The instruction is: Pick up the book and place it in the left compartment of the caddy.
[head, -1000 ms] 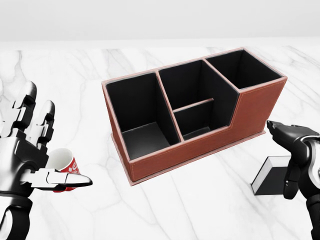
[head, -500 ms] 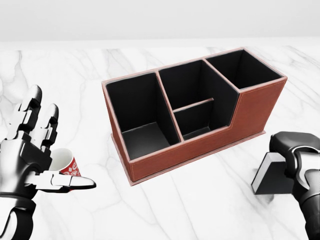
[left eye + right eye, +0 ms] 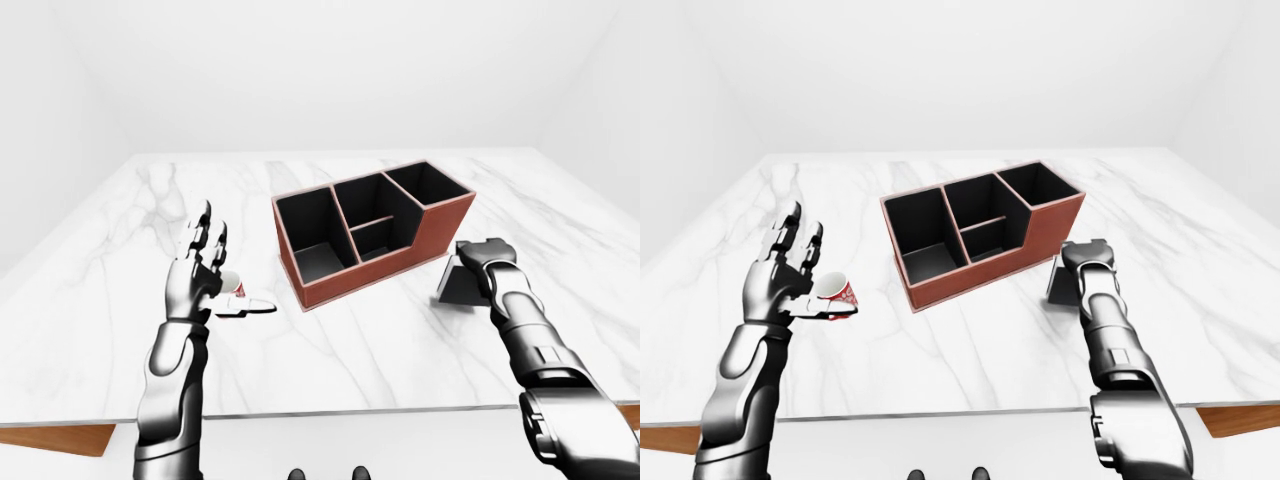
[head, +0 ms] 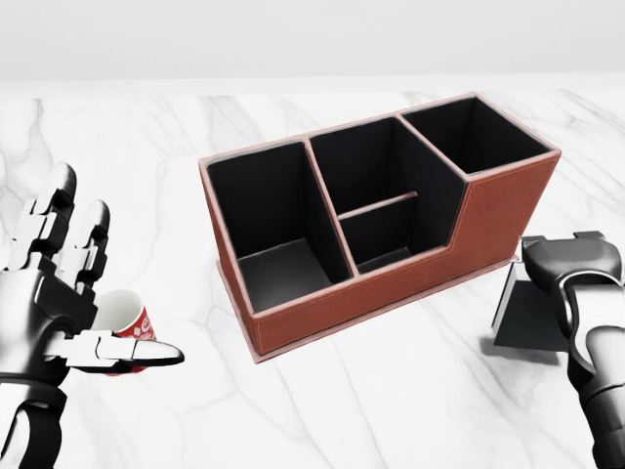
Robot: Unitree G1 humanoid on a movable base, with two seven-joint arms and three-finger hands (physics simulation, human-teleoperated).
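One white marble table (image 3: 330, 380) fills a bare white room. Right of the brown caddy (image 4: 493, 210), the dark book (image 4: 527, 318) is held in the right hand (image 4: 566, 264), just off the table. The left hand (image 4: 54, 293) hangs spread beside a red cup (image 3: 836, 291).
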